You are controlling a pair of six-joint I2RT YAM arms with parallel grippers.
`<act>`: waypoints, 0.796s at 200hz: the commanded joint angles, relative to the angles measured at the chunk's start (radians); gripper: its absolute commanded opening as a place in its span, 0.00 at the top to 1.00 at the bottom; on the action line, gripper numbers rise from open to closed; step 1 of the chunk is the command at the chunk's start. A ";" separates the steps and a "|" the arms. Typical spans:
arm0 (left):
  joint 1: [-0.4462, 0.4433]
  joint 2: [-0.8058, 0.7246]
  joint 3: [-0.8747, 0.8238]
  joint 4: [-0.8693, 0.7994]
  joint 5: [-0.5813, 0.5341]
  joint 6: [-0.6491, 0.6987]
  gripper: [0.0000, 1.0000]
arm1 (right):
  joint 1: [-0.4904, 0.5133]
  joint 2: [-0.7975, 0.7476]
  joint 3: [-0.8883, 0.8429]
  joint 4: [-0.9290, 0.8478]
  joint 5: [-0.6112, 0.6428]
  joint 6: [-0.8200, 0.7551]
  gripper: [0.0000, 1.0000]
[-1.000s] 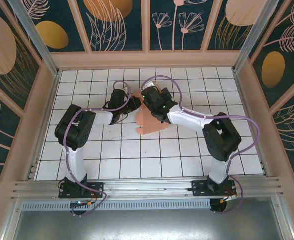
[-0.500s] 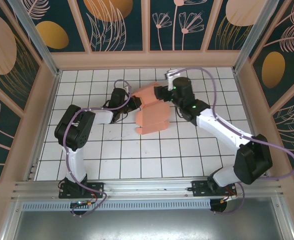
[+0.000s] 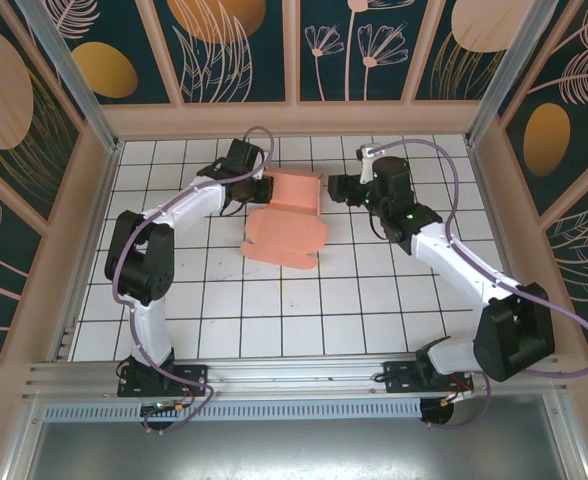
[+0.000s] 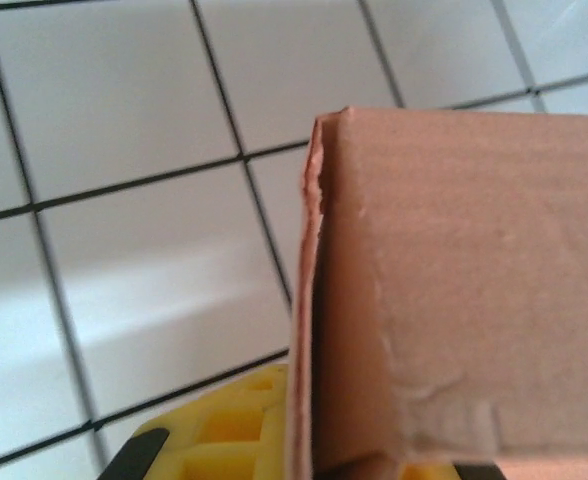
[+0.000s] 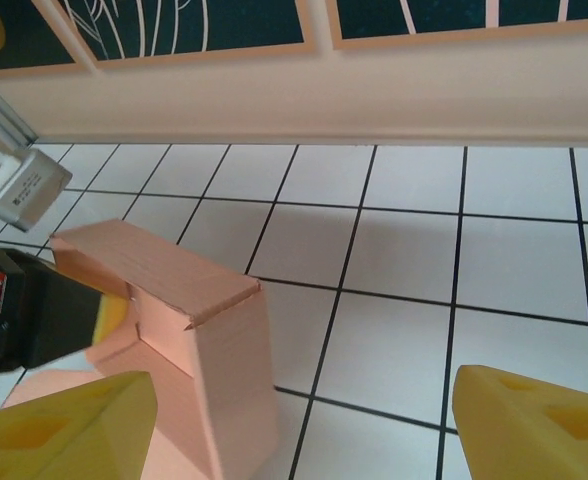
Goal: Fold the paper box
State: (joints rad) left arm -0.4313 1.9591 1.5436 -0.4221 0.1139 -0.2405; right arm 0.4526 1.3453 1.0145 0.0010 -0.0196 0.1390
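- The paper box [image 3: 286, 222] lies on the white tiled floor [image 3: 224, 300] near the back wall [image 3: 294, 118], about midway along it.
- Condition of the box: partly formed. The portion nearest the back wall stands up as a hollow section with a top panel and a side wall. The portion farthest from that wall lies flat on the tiles as unfolded flaps.
- Left gripper [image 3: 258, 190]: closed tight on the thin card at the raised section's left end. In the left wrist view the card edge runs down between the yellow pads [image 4: 224, 440].
- The right wrist view shows the same left gripper [image 5: 99, 315] meeting the upright panel from the side.
- Right gripper [image 3: 332, 188]: jaws spread wide, nothing between them. It hangs well above the raised section, at the same distance from the back wall, just clear of the card's right end. Its yellow fingertips [image 5: 64, 425] frame that end without contact.
- Step in hand, as I judge it: erecting and closing the walls. The left side moves and turns the box while the right backs away from it.
- Task progress: roughly mid-way, with the flat flaps not yet brought up or tucked.
- Next move calls for the left gripper to finish turning the box, then let go, while the right stays clear.
- The left grip must open gently, since thin card of this sort is likely to buckle or slide under a skewed push.
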 commanded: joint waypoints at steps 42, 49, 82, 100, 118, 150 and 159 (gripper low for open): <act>-0.003 0.190 0.376 -0.716 -0.213 0.232 1.00 | -0.055 0.003 -0.056 0.034 -0.228 -0.001 0.22; -0.002 0.212 0.401 -0.765 -0.230 0.242 1.00 | -0.056 0.019 -0.049 0.037 -0.249 0.008 0.22; -0.007 0.249 0.399 -0.852 -0.261 0.296 1.00 | -0.057 0.088 -0.023 0.046 -0.304 0.025 0.22; -0.007 0.283 0.418 -0.880 -0.239 0.317 1.00 | -0.057 0.119 -0.012 0.042 -0.320 0.021 0.23; -0.007 0.320 0.427 -0.892 -0.170 0.349 1.00 | -0.056 0.130 -0.012 0.045 -0.331 0.014 0.23; -0.007 0.376 0.438 -0.899 -0.139 0.373 1.00 | -0.056 0.114 -0.032 0.041 -0.297 -0.003 0.24; -0.007 0.389 0.427 -0.899 -0.161 0.380 1.00 | -0.056 0.106 -0.045 0.052 -0.287 -0.003 0.24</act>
State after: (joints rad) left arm -0.4320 2.3051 1.9549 -1.2613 -0.0532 0.0917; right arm 0.4000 1.4750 0.9661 0.0196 -0.3161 0.1436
